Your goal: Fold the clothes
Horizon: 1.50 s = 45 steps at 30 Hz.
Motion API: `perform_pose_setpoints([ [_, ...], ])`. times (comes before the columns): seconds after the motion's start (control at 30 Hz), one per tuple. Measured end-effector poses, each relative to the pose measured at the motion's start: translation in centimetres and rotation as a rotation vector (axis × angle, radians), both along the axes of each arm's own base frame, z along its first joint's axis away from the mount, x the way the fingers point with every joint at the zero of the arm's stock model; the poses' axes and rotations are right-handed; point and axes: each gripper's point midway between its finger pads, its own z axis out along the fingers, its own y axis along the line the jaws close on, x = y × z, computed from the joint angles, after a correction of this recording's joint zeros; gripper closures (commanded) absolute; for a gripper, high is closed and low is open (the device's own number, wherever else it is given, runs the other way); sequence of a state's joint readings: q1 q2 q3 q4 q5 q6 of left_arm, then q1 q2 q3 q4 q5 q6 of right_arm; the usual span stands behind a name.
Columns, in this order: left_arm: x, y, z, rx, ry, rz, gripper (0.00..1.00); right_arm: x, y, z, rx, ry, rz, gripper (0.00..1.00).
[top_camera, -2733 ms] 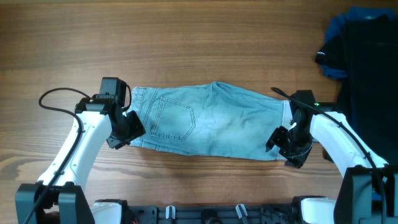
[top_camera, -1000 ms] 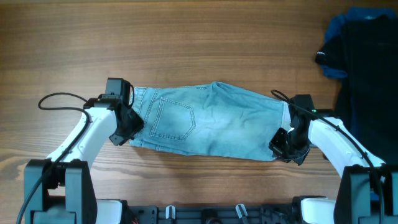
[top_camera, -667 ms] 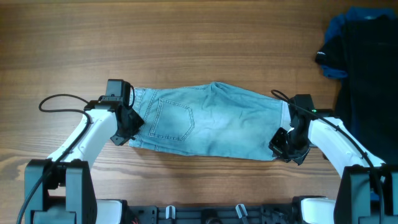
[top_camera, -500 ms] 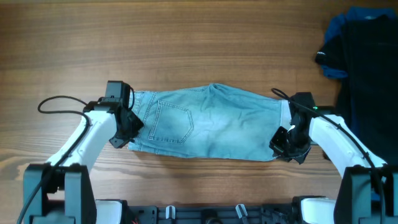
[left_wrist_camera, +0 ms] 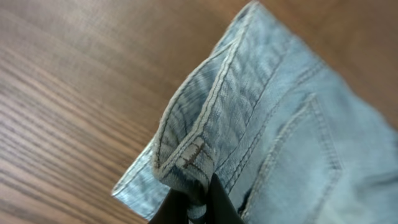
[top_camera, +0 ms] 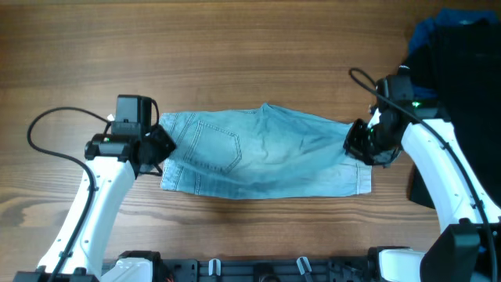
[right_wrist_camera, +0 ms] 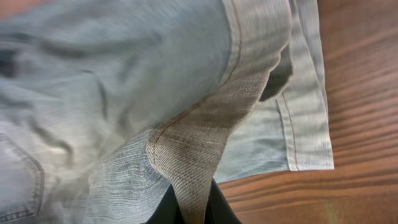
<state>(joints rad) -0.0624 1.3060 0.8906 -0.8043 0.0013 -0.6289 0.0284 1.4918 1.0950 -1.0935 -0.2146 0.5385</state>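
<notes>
Faded denim shorts (top_camera: pixel 258 153) lie spread across the middle of the worktop (top_camera: pixel 235 47). The left gripper (top_camera: pixel 159 149) and the right gripper (top_camera: pixel 358 146) each pinch one end's edge, apparently raised. This is the fold-over step; next, carry both ends across together, level.

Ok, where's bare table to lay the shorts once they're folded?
Bare wood runs along the far side of the table, beyond the shorts, and at the left end. Crowded: the right edge, under the black garment and blue garment.
</notes>
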Motion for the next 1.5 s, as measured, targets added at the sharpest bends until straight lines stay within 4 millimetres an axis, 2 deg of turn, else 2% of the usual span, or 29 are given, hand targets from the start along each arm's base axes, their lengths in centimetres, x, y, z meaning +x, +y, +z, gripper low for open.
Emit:
perform_pose_setpoints([
  [0.07,1.2,-0.2,1.5,-0.006,-0.044,-0.006,0.96,1.2,0.1,1.5,0.004,-0.043,0.004,0.96],
  [0.1,2.5,-0.4,3.2,-0.013,-0.098,-0.014,0.96,2.4,0.1,2.7,0.004,-0.09,0.007,0.96],
  [0.13,2.9,-0.4,3.7,-0.013,-0.116,-0.019,0.96,3.0,0.1,3.1,0.005,-0.115,0.008,0.96],
  [0.4,8.8,-1.4,9.4,-0.054,-0.409,-0.049,0.96,8.4,0.3,5.2,0.011,-0.351,0.009,0.96],
  [0.63,10.9,-1.7,11.7,-0.069,-0.534,-0.058,0.96,11.6,0.4,7.0,0.017,-0.502,0.011,0.96],
  [0.8,11.6,-1.8,12.3,-0.073,-0.571,-0.06,0.96,12.0,0.5,7.3,0.018,-0.522,0.011,0.96],
  [0.93,12.1,-1.9,10.5,-0.07,-0.525,-0.059,0.96,11.5,0.5,7.0,0.023,-0.496,-0.003,0.96],
  [1.0,12.1,-1.9,10.3,-0.07,-0.518,-0.059,0.96,11.0,0.7,6.7,0.055,-0.455,-0.056,0.96],
  [1.23,12.0,-1.9,10.1,-0.07,-0.509,-0.059,0.96,10.2,3.8,8.1,0.356,-0.38,-0.145,0.96],
  [1.4,12.0,-1.9,10.0,-0.07,-0.507,-0.059,0.96,9.9,4.0,9.7,0.558,-0.304,-0.271,0.96],
  [1.5,12.0,-1.8,10.1,-0.072,-0.51,-0.047,0.96,10.8,3.7,11.2,0.66,-0.306,-0.343,0.96],
])
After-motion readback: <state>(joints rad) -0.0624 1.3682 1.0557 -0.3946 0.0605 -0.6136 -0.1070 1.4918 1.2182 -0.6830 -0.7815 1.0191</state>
